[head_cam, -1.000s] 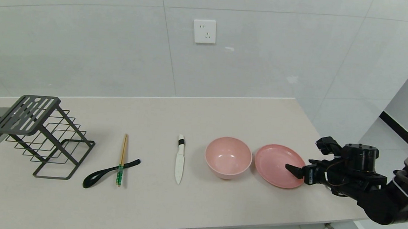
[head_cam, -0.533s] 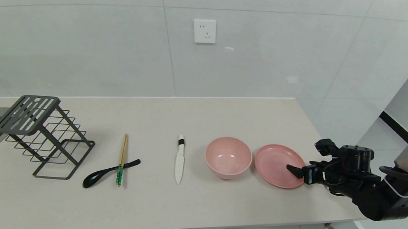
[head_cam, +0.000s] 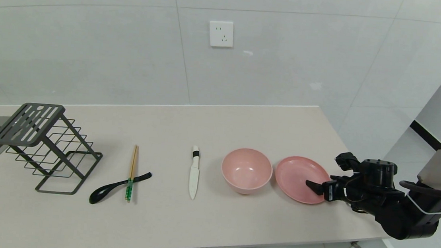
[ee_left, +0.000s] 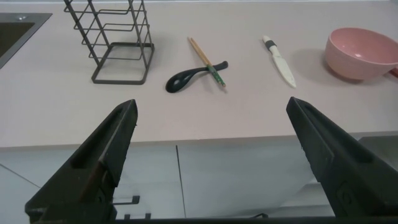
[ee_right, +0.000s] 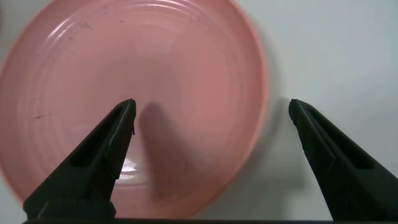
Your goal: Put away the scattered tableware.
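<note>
A pink plate [head_cam: 297,178] [ee_right: 124,74] lies at the right end of the table, next to a pink bowl [head_cam: 246,170] [ee_left: 364,53]. Further left lie a white knife [head_cam: 194,172] [ee_left: 278,60], a pair of chopsticks [head_cam: 132,171] [ee_left: 206,62] and a black spoon [head_cam: 117,187] [ee_left: 189,74]. My right gripper [head_cam: 326,172] [ee_right: 211,124] is open, low over the plate's right rim, one finger above the plate and the other past the rim. My left gripper [ee_left: 211,115] is open and holds nothing, in front of the table's front edge.
A black wire rack [head_cam: 47,144] [ee_left: 112,37] stands at the table's left end. The table's right edge [head_cam: 359,180] runs close beside the plate. A wall with a socket [head_cam: 221,33] is behind. Bare tabletop lies between the knife and the chopsticks.
My right gripper has shifted slightly left, further over the plate's rim. The tableware has not moved.
</note>
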Available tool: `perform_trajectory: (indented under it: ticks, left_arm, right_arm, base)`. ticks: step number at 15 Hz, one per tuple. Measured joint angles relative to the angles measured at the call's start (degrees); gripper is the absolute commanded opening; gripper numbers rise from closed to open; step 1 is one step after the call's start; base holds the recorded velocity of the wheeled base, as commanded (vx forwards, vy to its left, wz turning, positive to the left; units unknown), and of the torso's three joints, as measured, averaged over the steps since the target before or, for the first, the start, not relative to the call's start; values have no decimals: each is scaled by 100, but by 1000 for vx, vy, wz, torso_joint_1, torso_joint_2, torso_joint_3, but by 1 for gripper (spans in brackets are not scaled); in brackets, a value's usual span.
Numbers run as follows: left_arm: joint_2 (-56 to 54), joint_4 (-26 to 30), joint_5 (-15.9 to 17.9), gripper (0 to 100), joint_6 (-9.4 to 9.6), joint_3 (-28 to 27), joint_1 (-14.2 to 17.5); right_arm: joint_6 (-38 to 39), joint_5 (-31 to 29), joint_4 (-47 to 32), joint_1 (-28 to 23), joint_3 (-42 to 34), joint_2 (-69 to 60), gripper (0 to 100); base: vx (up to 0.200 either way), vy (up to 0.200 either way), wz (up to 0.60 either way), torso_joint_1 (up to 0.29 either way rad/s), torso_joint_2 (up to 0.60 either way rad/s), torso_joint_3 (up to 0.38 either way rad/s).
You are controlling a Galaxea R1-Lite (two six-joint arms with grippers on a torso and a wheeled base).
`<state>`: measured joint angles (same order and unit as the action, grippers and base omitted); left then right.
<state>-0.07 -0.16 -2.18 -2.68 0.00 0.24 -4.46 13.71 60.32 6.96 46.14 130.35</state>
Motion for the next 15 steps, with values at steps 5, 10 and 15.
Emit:
perform_trajectory:
  ticks: [5,10,15]
  left_arm:
    - [0,0,0,100,-2,0,-2]
    - [0,0,0,100,-2,0,0]
    - [5,0,0,100,4,-2,-2]
  right_arm:
    - [-10,57,72,152,2,51,100]
    - [-2,51,173,155,-2,123,0]
    - [1,0,236,-127,9,380,0]
  base:
    - [0,0,0,0,0,0]
    - [0,0,0,0,0,0]
    - [0,0,0,0,0,0]
